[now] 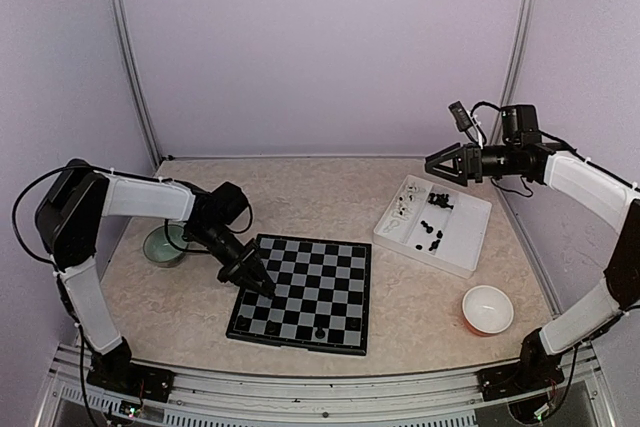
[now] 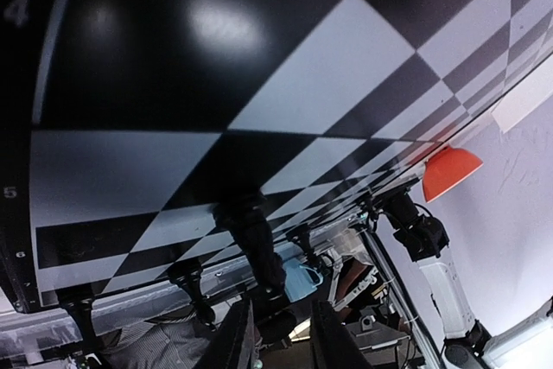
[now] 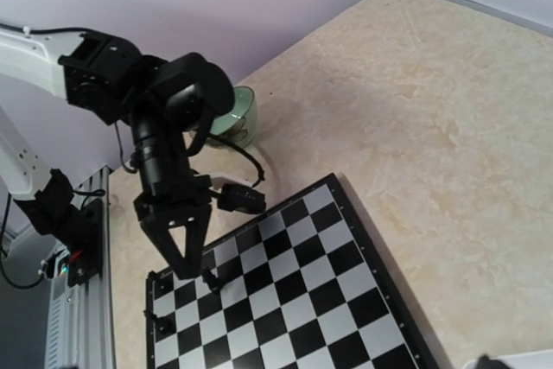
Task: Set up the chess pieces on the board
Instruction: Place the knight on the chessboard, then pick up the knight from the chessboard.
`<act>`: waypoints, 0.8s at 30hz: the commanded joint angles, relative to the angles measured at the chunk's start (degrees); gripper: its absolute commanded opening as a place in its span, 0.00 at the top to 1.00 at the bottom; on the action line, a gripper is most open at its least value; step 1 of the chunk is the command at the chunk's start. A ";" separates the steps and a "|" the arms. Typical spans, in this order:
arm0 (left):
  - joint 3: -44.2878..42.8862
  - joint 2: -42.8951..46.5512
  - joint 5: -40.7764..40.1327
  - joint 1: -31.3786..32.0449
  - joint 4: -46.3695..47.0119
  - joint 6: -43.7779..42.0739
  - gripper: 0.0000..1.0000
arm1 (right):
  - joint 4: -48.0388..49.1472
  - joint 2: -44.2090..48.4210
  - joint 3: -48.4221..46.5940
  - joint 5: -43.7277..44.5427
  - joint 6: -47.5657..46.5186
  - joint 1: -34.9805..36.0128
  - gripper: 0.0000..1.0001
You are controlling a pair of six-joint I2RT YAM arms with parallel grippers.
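While chess pieces (image 1: 437, 200) lie in white tray (image 1: 465, 234), others stand on board (image 1: 310, 287)

A green bowl (image 1: 163, 245) sits at the table's (image 1: 420, 317) left, an orange bowl (image 1: 487, 310) at its right, near a white tray (image 1: 462, 230).

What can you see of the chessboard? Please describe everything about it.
The chessboard is a flat square with glossy black and light grey checks, a thin black border and small numbers along one edge. It lies on the beige table, slightly turned. A few black pieces stand on it; the left gripper reaches down over its left side.
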State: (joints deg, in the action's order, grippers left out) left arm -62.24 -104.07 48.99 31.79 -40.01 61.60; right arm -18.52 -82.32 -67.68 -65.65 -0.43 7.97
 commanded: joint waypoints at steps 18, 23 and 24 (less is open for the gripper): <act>-31.15 -1.17 -51.05 13.87 -20.59 -24.66 0.68 | -13.58 -0.68 -9.98 19.87 -12.32 -0.27 0.01; -23.70 1.20 -66.30 21.10 -17.38 -28.01 0.67 | -12.69 -0.62 -5.50 28.17 -15.74 -1.75 0.01; -22.22 1.43 -67.59 21.53 -17.23 -27.76 0.65 | -12.60 -0.56 -4.57 29.28 -17.06 -1.85 0.01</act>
State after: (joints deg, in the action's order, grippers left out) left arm -89.34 -104.73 -2.52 51.05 -57.10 38.28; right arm -28.60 -82.08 -75.96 -45.82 -12.03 7.35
